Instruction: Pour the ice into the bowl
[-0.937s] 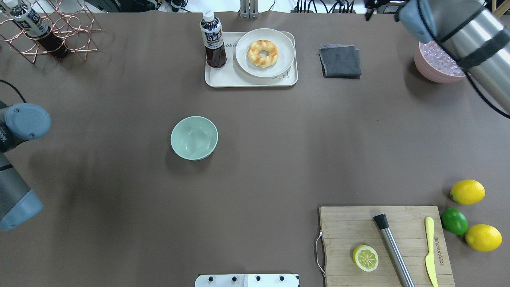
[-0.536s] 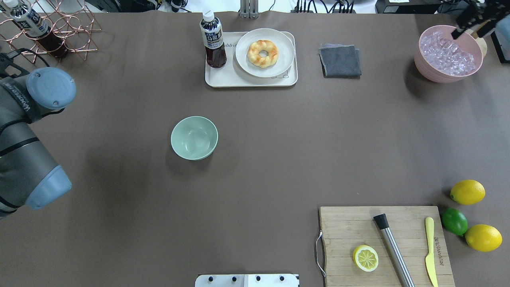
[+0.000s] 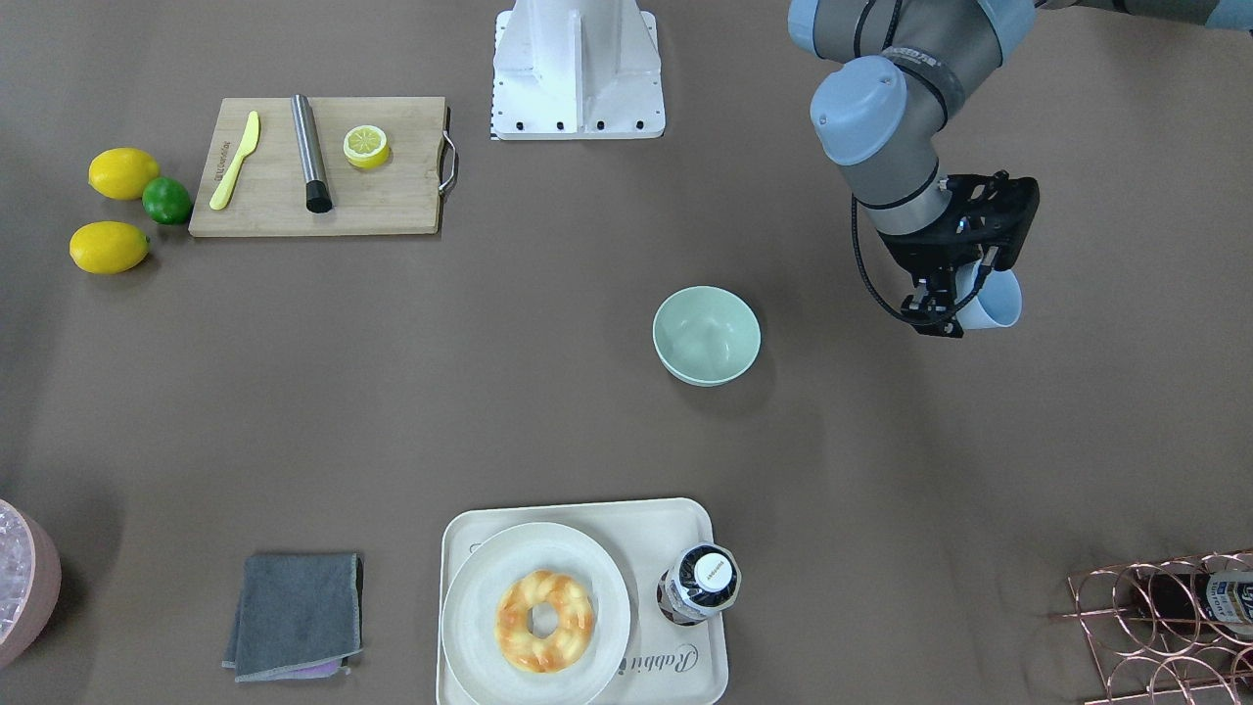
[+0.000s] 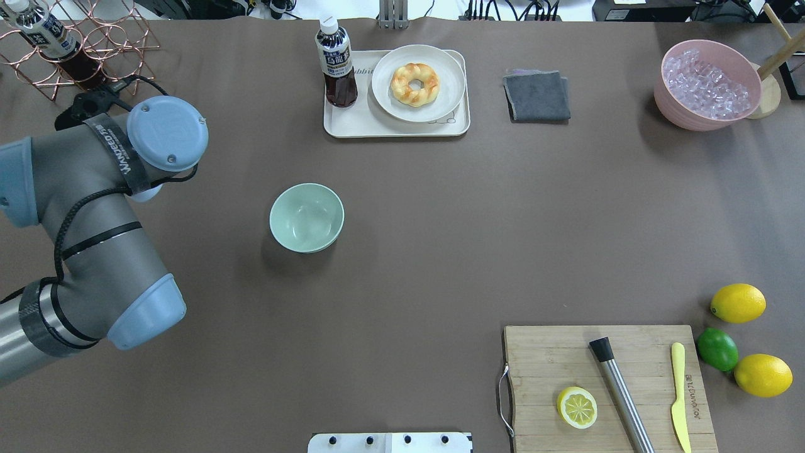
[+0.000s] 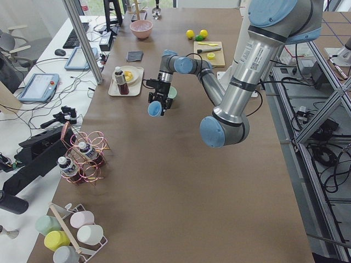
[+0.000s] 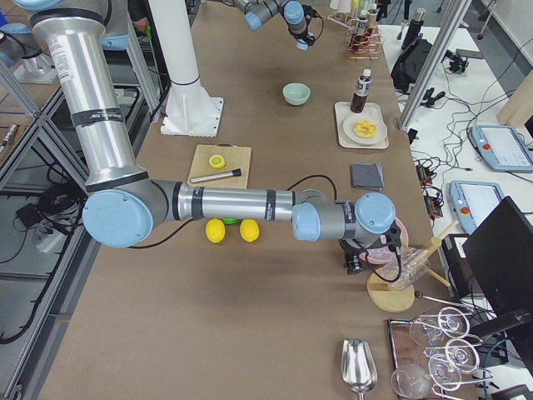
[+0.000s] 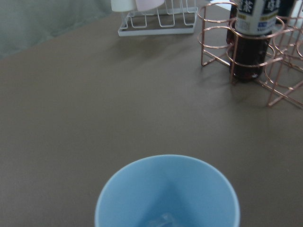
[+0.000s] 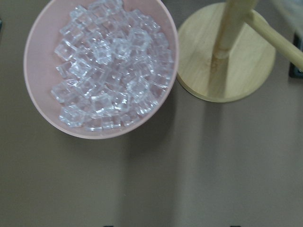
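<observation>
The left gripper [image 3: 957, 305] is clamping a tilted blue cup [image 3: 997, 300] holding ice [image 7: 161, 220], above the worktop [image 4: 440, 251] and well apart from the mint bowl [image 4: 307, 217]. The right gripper [image 6: 360, 262] is hovering beside the pink tub [image 4: 674, 114]; it is open.

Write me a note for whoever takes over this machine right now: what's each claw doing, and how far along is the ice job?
Left gripper: shut on the blue cup, held beside the bowl, not over it. Some ice shows in the cup.
Right gripper: by the pink tub; open.
Done: cup picked up.
To do: carry it over the empty bowl and pour.
</observation>
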